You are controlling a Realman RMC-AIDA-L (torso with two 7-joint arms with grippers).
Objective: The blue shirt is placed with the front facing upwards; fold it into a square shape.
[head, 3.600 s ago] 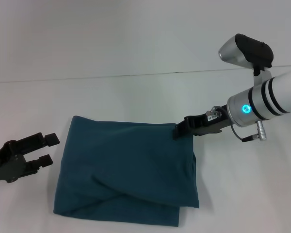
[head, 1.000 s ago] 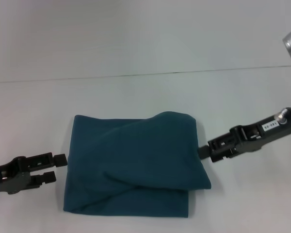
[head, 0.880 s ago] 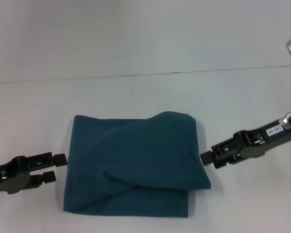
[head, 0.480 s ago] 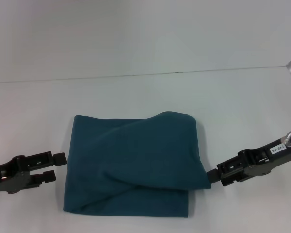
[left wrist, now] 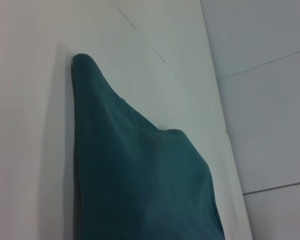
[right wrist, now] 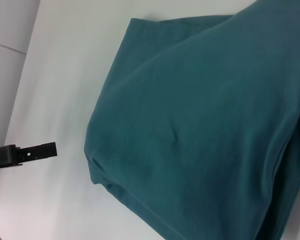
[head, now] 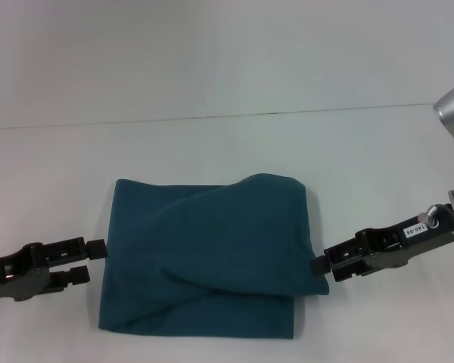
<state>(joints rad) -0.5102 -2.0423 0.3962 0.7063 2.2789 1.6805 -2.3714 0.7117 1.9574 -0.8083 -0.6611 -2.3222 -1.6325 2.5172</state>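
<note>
The blue shirt (head: 208,253) is lying on the white surface (head: 212,76) toward its near edge, already folded into a rough square with no print or collar showing. The main risk from here is the top layer sliding or springing open — the far right corner is bulging up in a soft hump and the near edge is showing a loose lower layer sticking out, so any drag from the right gripper (head: 318,265) as it moves in could pull the fold askew. A nudge from the left side could likewise rumple the left edge.

The right gripper is sitting at the shirt's right edge, near the near-right corner, its tip touching or just beside the cloth; whether its fingers are pinching anything I cannot tell. The left gripper (head: 89,261) is hovering just beside the left edge, fingers spread and holding nothing — a narrow strip of surface is separating them from the cloth.
</note>
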